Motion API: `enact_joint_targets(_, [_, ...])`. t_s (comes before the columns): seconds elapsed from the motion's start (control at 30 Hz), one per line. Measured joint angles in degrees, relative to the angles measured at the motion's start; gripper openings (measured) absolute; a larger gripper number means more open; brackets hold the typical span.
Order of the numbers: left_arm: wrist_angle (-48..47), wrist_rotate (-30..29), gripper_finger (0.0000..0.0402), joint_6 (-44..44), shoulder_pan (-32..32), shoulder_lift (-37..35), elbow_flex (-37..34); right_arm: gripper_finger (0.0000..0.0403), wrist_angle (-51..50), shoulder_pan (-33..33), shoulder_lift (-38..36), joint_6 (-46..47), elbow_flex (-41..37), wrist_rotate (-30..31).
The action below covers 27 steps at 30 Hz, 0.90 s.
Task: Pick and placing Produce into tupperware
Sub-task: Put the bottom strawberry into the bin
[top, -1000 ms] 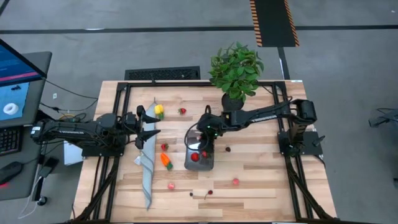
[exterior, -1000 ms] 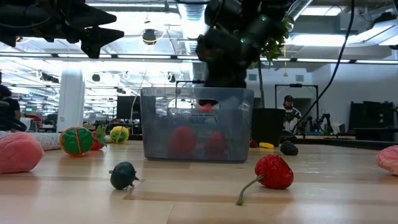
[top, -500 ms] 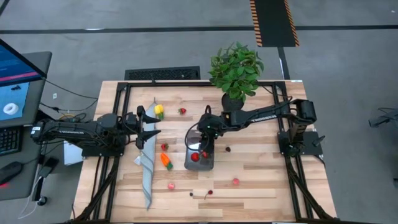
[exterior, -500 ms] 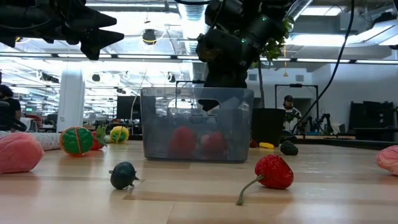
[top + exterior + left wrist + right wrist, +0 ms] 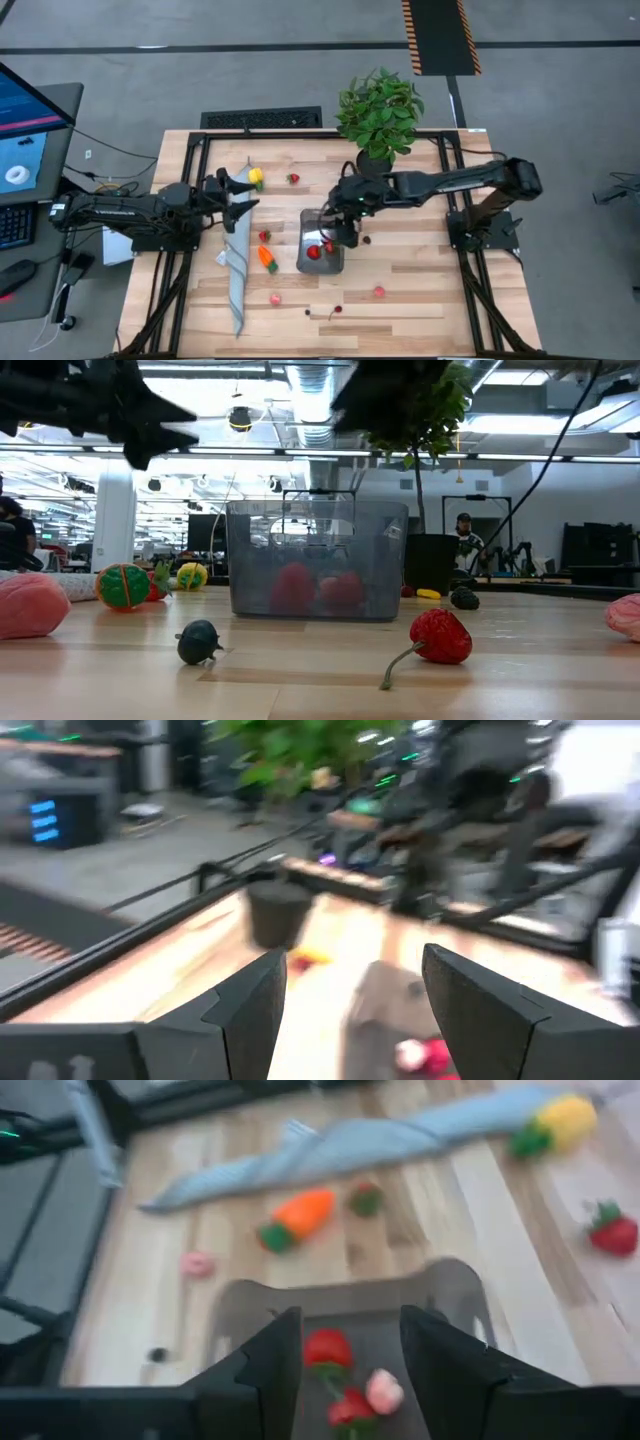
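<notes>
Wooden table carries scattered berries around tupperware, potted plant behind.

High cam looks straight down on the whole table. Low cam sits at tabletop level, close in front of the tupperware, facing the room. Right wrist cam peers down into that same tupperware; left wrist cam looks across the table.
</notes>
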Motion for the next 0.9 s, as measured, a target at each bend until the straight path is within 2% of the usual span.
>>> enact_joint_targets(0.07, [-3.3, -2.1, 0.0226, -0.9, 0.0, 0.0, 0.0, 0.0187, -0.7, 1.1, -2.1, -0.5, 0.0, 0.0])
enact_joint_targets(0.17, [-8.4, 1.1, 0.0226, -2.3, -0.3, 0.0, 0.0, 0.0184, -2.8, 3.0, -4.7, -0.6, 0.0, 0.5])
enact_joint_targets(0.27, [-10.9, 3.4, 0.0226, -3.8, -1.3, 0.0, 0.0, 0.0181, -5.1, 5.1, -7.0, -0.5, -0.2, 3.6])
enact_joint_targets(0.4, [-14.2, 3.5, 0.0226, -8.3, -3.0, 0.1, 0.0, 0.0177, -6.5, 7.5, -9.2, 1.6, -1.9, 7.9])
enact_joint_targets(0.53, [-15.8, 3.5, 0.0226, -7.7, -5.5, 1.7, 0.0, 0.0172, -6.9, 9.4, -11.9, 3.7, -5.8, 11.0])
enact_joint_targets(0.7, [-14.7, 2.5, 0.0226, -6.4, -8.4, 5.4, 0.0, 0.0166, -1.2, 12.2, -16.8, 4.4, -13.0, 11.9])
enact_joint_targets(0.9, [-12.9, 0.9, 0.0226, -6.4, -10.3, 10.9, 0.0, 0.0165, 10.1, 17.6, -27.0, 1.4, -23.8, 12.0])
